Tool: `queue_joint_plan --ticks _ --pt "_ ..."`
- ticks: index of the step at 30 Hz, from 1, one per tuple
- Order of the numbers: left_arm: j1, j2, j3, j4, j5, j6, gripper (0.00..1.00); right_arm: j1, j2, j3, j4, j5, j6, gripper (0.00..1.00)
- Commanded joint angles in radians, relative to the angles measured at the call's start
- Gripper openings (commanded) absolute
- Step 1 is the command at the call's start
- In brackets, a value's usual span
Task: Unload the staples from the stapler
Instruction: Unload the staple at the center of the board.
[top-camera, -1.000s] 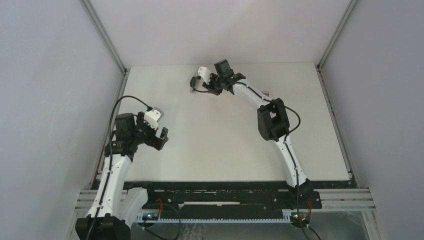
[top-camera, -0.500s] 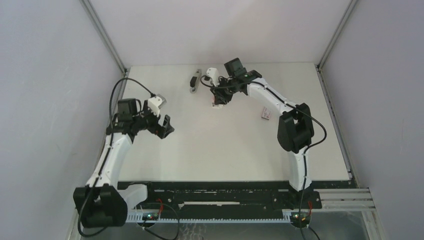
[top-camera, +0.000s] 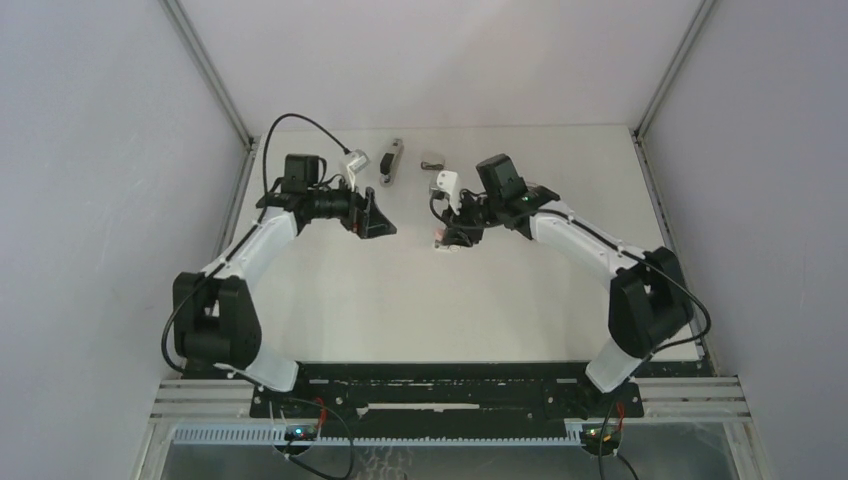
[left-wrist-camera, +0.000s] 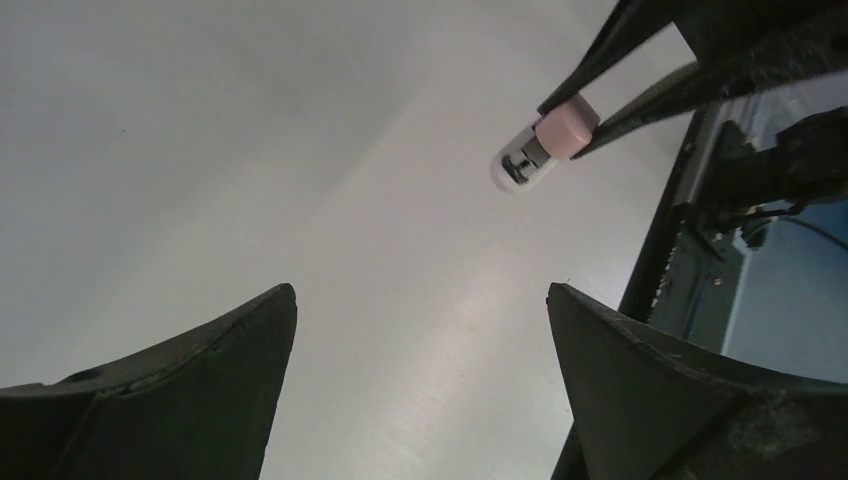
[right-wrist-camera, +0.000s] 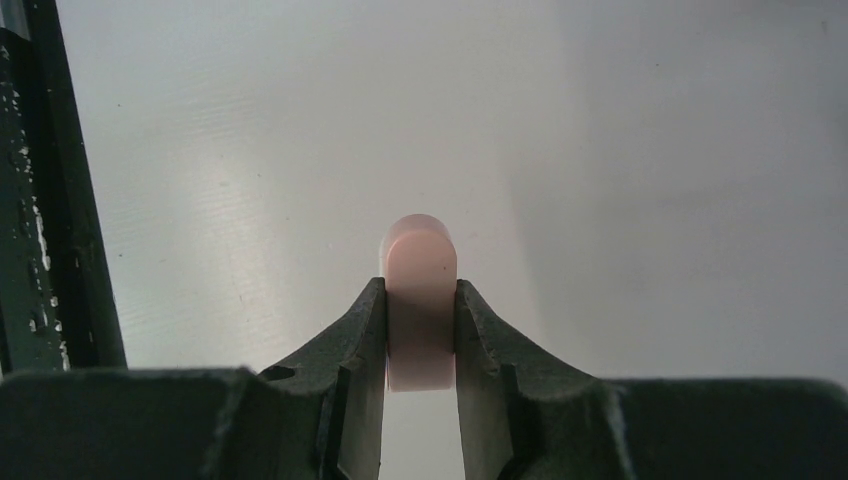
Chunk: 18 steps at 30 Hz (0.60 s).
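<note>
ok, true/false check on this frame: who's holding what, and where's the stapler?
1. The right gripper is shut on the pink piece. True.
2. The left gripper holds the stapler. False: it is open and empty, and the stapler is in the right gripper.
3. The stapler lies near the table's far edge. False: it is held up in the right gripper.
4. The right gripper touches the stapler. True: it is shut on it.

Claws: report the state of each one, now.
Left claw: open, empty.
Right claw: shut on the pink stapler.
</note>
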Motion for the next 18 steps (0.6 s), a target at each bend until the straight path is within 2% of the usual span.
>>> queue_joint_plan --ticks 1,5,8,14,18 --pt "-0.017 0.1 0.13 0.057 0.138 -0.18 1.0 0.008 -0.16 -0.106 0.237 0.005 -0.011 0.0" --pt "-0.054 0.141 0.121 0.161 0.165 -0.301 0.99 0.025 -0.203 -0.151 0.29 0.091 -0.02 0.0" --pt "-0.087 0.175 0.123 0.21 0.185 -0.37 0.95 0.036 -0.245 -0.209 0.36 0.109 -0.027 0.0" --pt "-0.153 0.267 0.13 0.29 0.232 -0.454 0.9 0.038 -0.345 -0.396 0.554 0.047 -0.03 0.0" --pt "-0.18 0.288 0.086 0.429 0.263 -0.556 0.87 0.022 -0.367 -0.484 0.668 -0.036 -0.006 0.0"
